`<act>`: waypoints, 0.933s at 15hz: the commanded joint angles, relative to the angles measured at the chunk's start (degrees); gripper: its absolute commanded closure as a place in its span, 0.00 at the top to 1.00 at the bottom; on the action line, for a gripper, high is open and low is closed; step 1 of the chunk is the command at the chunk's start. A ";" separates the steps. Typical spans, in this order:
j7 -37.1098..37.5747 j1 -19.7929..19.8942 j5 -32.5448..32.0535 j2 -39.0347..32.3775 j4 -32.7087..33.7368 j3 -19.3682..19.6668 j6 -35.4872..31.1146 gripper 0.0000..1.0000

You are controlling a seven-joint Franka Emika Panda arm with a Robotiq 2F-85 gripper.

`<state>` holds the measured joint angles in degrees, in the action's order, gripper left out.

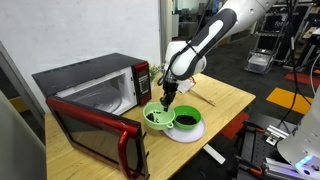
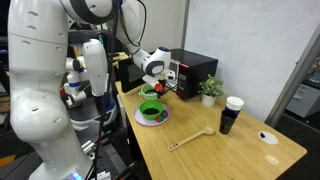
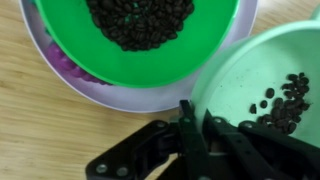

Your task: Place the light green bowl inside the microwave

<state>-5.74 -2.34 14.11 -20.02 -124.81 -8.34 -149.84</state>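
Note:
The light green bowl is held tilted above the wooden table in front of the open microwave. It also shows in the wrist view, with a few dark beans inside, and in an exterior view. My gripper is shut on its near rim, one finger inside and one outside. In both exterior views the gripper reaches down onto the bowl. The microwave has its red-trimmed door swung open and shows a white interior.
A darker green bowl full of dark beans stands on a white plate right beside the light green bowl. A wooden spoon, a black cup and a small potted plant are further along the table.

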 commanded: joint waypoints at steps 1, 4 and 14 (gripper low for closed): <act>3.41 -1.77 0.73 -1.86 -0.16 -1.18 -5.26 0.02; 6.40 -2.85 1.08 -2.35 -0.21 -2.09 -7.57 0.02; 12.02 -2.51 7.57 -2.20 2.69 -5.89 -9.61 0.02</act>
<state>5.48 -5.70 17.95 -22.14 -123.53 -12.72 -158.41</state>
